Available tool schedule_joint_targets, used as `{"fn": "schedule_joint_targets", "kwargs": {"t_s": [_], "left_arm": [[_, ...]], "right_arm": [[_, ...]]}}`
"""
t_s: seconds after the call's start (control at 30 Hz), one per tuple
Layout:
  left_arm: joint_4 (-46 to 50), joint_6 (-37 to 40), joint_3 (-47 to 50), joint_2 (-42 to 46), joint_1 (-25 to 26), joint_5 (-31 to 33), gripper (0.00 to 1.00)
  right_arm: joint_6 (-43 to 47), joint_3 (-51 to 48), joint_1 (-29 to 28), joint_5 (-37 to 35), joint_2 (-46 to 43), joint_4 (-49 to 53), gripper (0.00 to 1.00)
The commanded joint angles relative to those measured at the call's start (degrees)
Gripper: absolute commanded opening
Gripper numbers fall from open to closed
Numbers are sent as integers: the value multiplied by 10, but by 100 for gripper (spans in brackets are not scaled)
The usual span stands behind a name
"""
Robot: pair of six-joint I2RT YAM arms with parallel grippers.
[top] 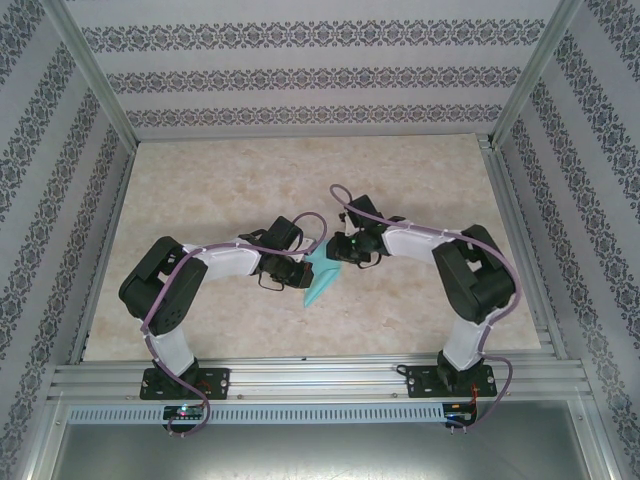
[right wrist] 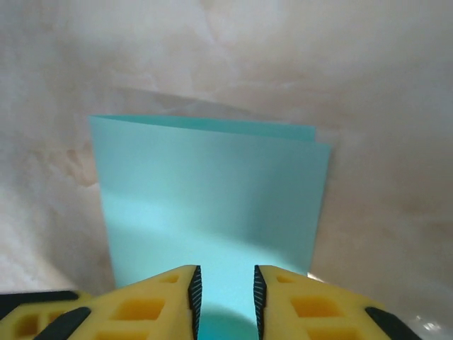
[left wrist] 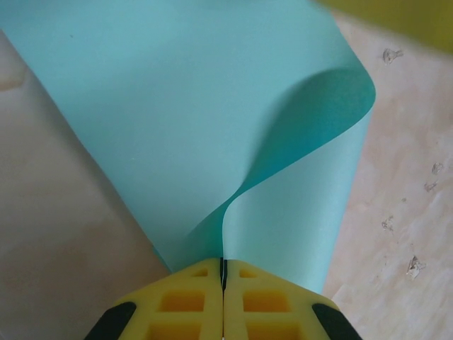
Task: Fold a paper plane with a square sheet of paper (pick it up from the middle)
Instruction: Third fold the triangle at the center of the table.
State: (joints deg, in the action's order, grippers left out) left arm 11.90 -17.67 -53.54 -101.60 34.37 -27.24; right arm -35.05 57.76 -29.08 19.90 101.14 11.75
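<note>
- The square sheet of paper (top: 320, 280), teal and already folded over on itself, is sitting between the two arms near the middle of the bench (top: 200, 190). I cannot tell whether its lower end is resting on the surface.
- In the top view the sheet is reading as a narrow sliver. Its long axis is running from the claws toward the near edge, leaning slightly left.
- The left claw (left wrist: 223, 273) is pinching the sheet, with its yellow jaws pressing together and only the paper's edge between them. Just ahead of the pinch the paper is splitting into two layers. One layer is bulging rightward in a loose curl, so the fold is not lying flat here.
- The right claw (right wrist: 225, 283) is standing spread, with a clear gap between its ribbed pads (right wrist: 192, 290). The sheet is showing through that gap and stretching straight ahead, face-on, so I judge nothing is gripped on this side.
- At the sheet's far edge in the right wrist view, two layers are showing, slightly offset from each other.
- Key relation: the sheet is lying directly ahead of the right claw, and both claws are meeting it head-on from opposite sides, about equally near. The left arm is doing the holding, so I judge the right arm is the free one for the next crease or re-grip.
- Risk, as a judgement: the bulging layer may crease off-line if it is pressed as it stands.
- Markings: the paper is plain, and no brand, label or writing is readable anywhere.
</note>
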Motion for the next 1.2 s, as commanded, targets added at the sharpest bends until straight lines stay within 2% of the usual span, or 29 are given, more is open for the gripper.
{"fn": "schedule_joint_targets", "kwargs": {"t_s": [0.0,0.2,0.33,0.43,0.57,0.73,0.9,1.17], "left_arm": [[-21,-20,14,-15,-8,0,8],[-35,-29,9,-23,-9,-13,8],[-43,-35,4,-33,-12,-16,8],[-48,-40,4,-37,-14,-17,8],[-50,-42,5,-41,-18,-15,8],[-50,-43,6,-45,-19,-16,8],[-50,-41,5,-49,-20,-17,8],[-46,-37,4,-50,-21,-20,8]], "right_arm": [[-26,-26,24,-15,-78,-13,30],[-57,-108,33,-13,-165,-52,28],[-105,-180,29,25,-204,-131,25],[-142,-225,13,42,-224,-183,19],[-192,-275,-35,33,-242,-261,13],[-226,-298,-102,-5,-230,-302,10],[-257,-291,-148,10,-164,-371,9],[-280,-289,-172,8,-104,-416,9]]}}
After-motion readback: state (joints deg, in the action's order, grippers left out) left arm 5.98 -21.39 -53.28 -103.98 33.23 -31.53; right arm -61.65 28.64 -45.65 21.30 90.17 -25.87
